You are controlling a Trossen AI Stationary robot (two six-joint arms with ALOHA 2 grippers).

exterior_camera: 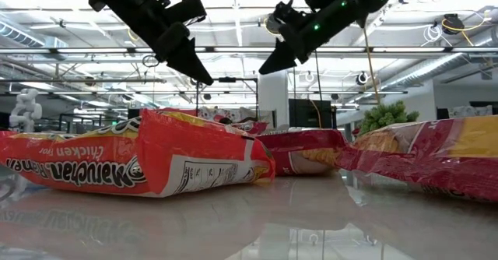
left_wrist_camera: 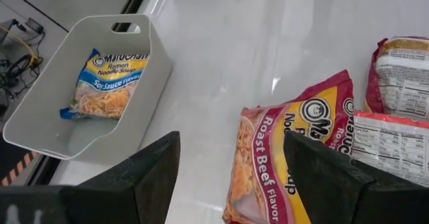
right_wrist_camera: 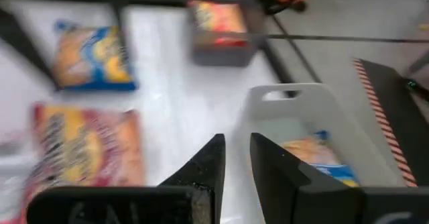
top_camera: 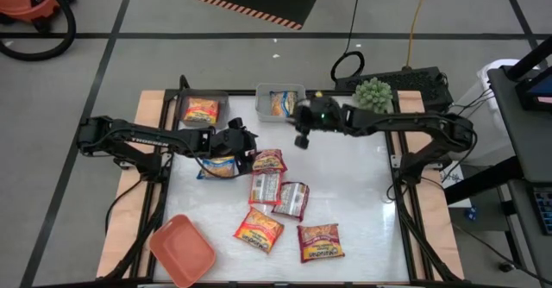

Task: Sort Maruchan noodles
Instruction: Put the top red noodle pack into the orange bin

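From above the white table [top_camera: 345, 202], you see the left gripper [top_camera: 250, 150] hovering by a blue-and-yellow flat plastic ramen packet [top_camera: 217, 167], and the right gripper [top_camera: 301, 139] beside the pale grey plastic bin [top_camera: 261, 90] at the far edge, which holds a blue packet [top_camera: 281, 103]; a dark bin [top_camera: 221, 97] to its left holds an orange one [top_camera: 201, 111], and five red and orange packets [top_camera: 259, 228] lie mid-table. At table level, a large orange-red wrapper [exterior_camera: 132, 166] fills your foreground. Your left wrist camera shows fingers [left_wrist_camera: 151, 174] spread wide above a roast beef packet [left_wrist_camera: 281, 150]. Your right wrist camera shows fingers [right_wrist_camera: 208, 163] nearly together, holding nothing.
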